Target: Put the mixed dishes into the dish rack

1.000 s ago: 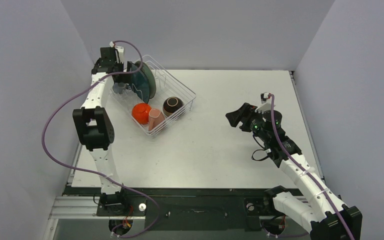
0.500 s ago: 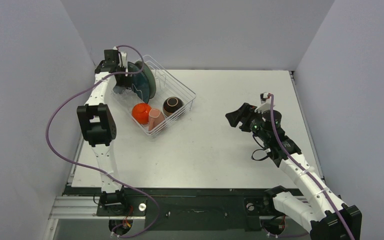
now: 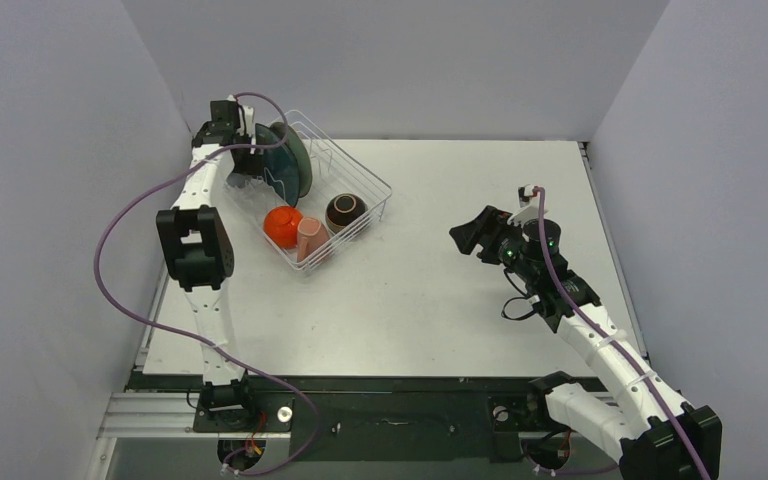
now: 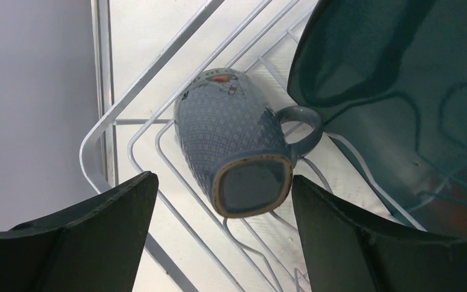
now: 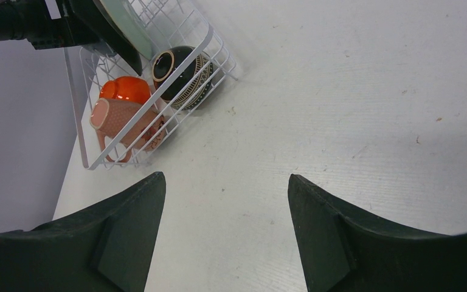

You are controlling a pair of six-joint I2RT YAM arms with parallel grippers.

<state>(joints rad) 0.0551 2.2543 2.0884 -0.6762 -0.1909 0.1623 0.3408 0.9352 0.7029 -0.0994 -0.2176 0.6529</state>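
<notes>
The white wire dish rack (image 3: pixel 376 183) stands at the far left of the table. In it, the dark-teal plate (image 3: pixel 282 172) and the pale-teal plate (image 3: pixel 301 152) stand upright. The orange-red bowl (image 3: pixel 282 225), pink mug (image 3: pixel 311 238) and brown bowl (image 3: pixel 345 211) sit at its near end. My left gripper (image 3: pixel 246 170) is open over the rack's far left corner. In the left wrist view the grey-blue mug (image 4: pixel 231 137) lies on its side on the rack wires (image 4: pixel 106 131), below the spread jaws of my left gripper (image 4: pixel 223 178), beside the dark-teal plate (image 4: pixel 401 91). My right gripper (image 3: pixel 465 238) is open and empty above bare table.
The right wrist view shows the rack (image 5: pixel 220 47) ahead to the left, with the orange-red bowl (image 5: pixel 124 90), pink mug (image 5: pixel 118 118) and brown bowl (image 5: pixel 179 70). Grey walls close the left, back and right sides of the white table (image 3: pixel 460 180).
My left arm has moved slightly down at the rack's far left corner. The right arm and the dishes have not visibly moved.
</notes>
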